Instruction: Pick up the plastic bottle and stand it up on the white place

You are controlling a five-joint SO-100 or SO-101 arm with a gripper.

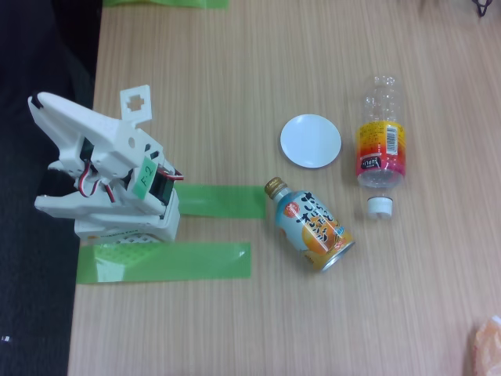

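The plastic bottle lies on its side at the right of the wooden table, its white cap toward the near edge and its clear base toward the far edge. The round white place lies flat just left of the bottle, a small gap between them, with nothing on it. My white arm is folded up at the table's left edge, well away from both. Its gripper is tucked into the folded arm, and I cannot make out how the jaws stand.
A light-blue and orange bottle-can with a gold cap lies on its side just below the disc. Two green tape strips are stuck by the arm's base. An orange object peeks in at the lower right corner.
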